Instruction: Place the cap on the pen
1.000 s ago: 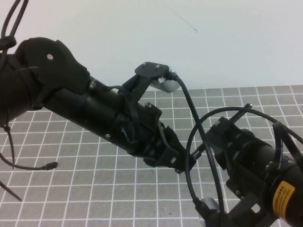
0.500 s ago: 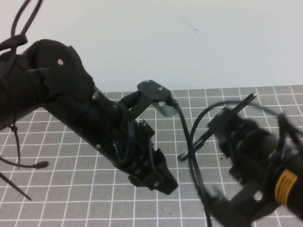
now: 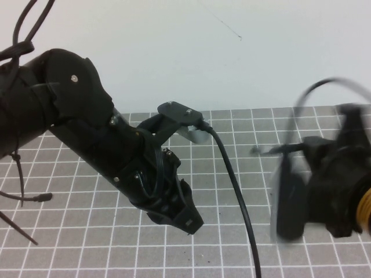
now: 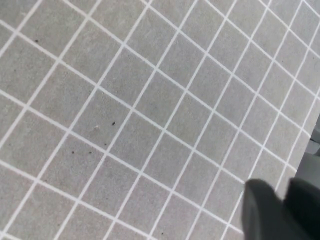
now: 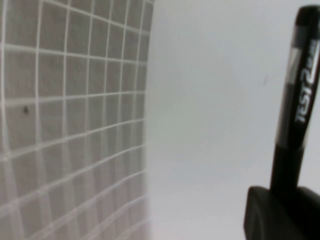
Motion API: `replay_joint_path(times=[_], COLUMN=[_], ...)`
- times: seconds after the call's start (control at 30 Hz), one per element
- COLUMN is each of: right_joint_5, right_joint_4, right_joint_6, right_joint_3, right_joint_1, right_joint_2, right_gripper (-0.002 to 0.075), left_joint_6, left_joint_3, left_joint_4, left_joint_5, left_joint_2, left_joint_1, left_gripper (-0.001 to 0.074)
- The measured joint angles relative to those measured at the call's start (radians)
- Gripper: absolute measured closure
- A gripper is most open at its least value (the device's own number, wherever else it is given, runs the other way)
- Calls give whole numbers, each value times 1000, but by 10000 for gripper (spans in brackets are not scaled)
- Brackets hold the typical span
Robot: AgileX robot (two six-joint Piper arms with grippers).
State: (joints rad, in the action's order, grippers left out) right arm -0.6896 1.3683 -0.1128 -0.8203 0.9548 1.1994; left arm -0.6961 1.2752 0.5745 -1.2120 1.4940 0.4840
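The pen is a thin black stick with white lettering, and my right gripper is shut on its lower part. In the high view the pen is a blurred dark line sticking out leftward from my right gripper, raised above the mat at the right. My left gripper hangs low over the mat's middle, well left of the pen and apart from it. In the left wrist view my left gripper has its two dark fingers nearly together, and nothing shows between them.
The grey grid mat covers the table up to a white wall. A thick black cable loops from the left wrist camera down across the mat's middle. Thin dark cables lie at the left edge.
My left gripper drew back from the right one, down and to the left. My right arm swung right with the pen, which now lies nearly level.
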Motion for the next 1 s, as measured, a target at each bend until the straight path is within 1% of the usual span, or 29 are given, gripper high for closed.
replay_joint_path(times=[0.03,0.1,0.17,0.27,0.3,0.4,0.53,0.63,0.67,0.7,0.8,0.87,0.93,1.0], right_joint_5=[-14,-38,-40,27,62,123,159,196,222,229,271,293,302,302], right_joint_4=[-14,-56,-106,-169,-173,-173,-176,-192,-186,-192,-189,-184,-182,-182], right_joint_6=[-107,-383,-607,-972,-1073,-1285,-1449,-1496,-1540,-1538,-1590,-1594,-1595,-1596], right_joint_3=[0,0,0,40,64,126,167,167,163,167,167,167,167,165], right_joint_1=[-13,-52,-95,-145,-154,-161,-161,-161,-165,-161,-161,-161,-161,-161], right_joint_2=[0,0,0,0,2,34,119,193,235,245,315,360,393,410], right_gripper=[662,662,662,662,662,662,662,662,719,662,656,643,616,568], left_joint_6=[2,17,24,50,55,72,73,73,73,73,73,73,71,69], left_joint_3=[0,0,0,0,0,0,0,0,0,0,0,0,0,0], left_joint_4=[0,5,15,20,24,26,26,34,37,39,46,50,55,57], left_joint_5=[0,8,23,51,58,60,40,19,14,8,3,1,1,1], left_joint_2=[0,0,0,-8,-10,-12,-12,-12,-12,-12,-12,-12,-12,-12], left_joint_1=[0,0,0,0,0,0,0,0,0,0,0,0,0,0], left_gripper=[664,705,722,731,733,734,735,735,735,735,735,735,735,735])
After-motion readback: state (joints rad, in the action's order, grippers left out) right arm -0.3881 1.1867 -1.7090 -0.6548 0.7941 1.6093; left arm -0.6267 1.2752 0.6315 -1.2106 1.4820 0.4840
